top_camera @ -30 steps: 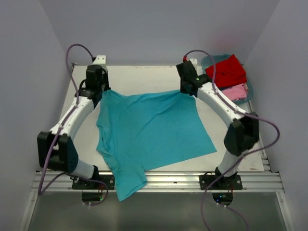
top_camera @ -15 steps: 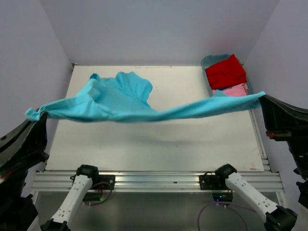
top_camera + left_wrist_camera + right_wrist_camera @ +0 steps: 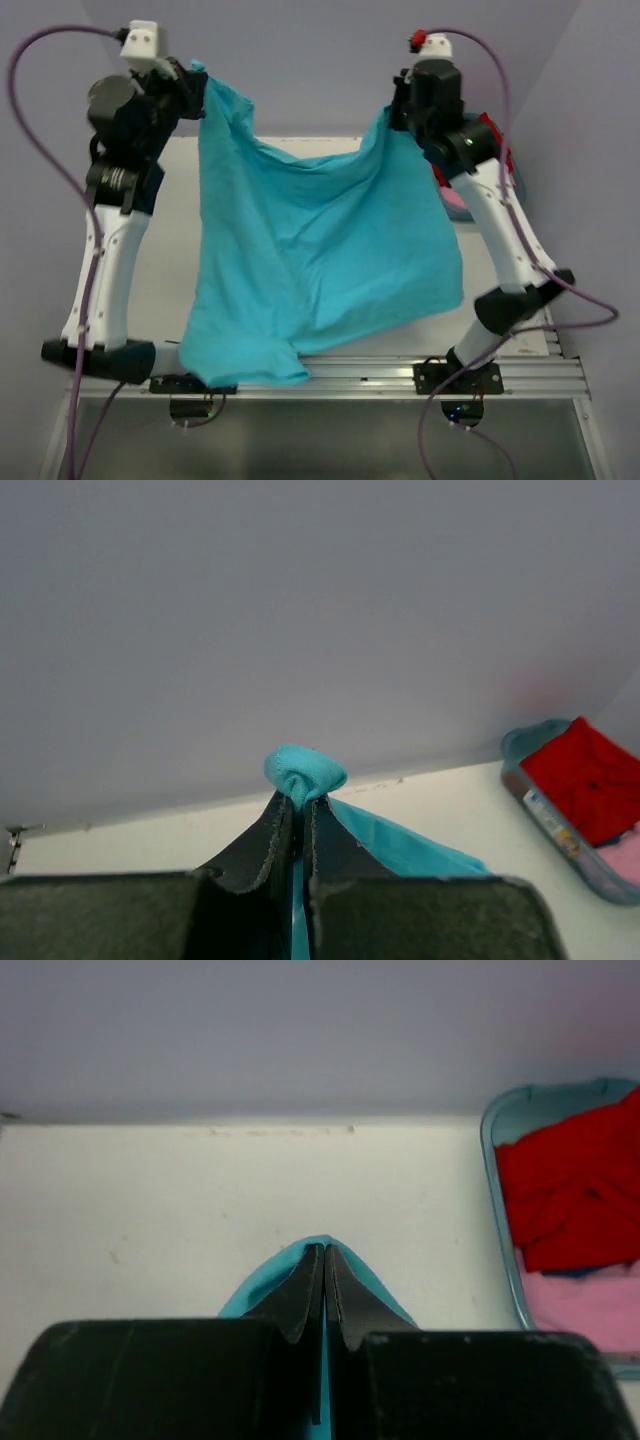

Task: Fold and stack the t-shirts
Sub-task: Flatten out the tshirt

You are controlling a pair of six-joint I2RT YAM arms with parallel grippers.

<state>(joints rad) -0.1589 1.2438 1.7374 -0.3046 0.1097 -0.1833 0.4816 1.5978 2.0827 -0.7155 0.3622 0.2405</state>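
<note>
The turquoise t-shirt hangs spread between both raised arms, its lower edge draping over the table's near rail. My left gripper is shut on one upper corner; a bunched tip of turquoise cloth sticks out past the closed fingers. My right gripper is shut on the other upper corner, with turquoise cloth around the closed fingers. The red t-shirt and the pale pink t-shirt lie in the teal tub at the back right.
The tub also shows in the left wrist view, with red cloth inside. In the top view the right arm hides most of it. The white table is bounded by grey walls on three sides. A metal rail runs along the near edge.
Both arms rose from low to high over the back of the table. The shirt, stretched out horizontally half a second ago, now hangs down as a sheet.
</note>
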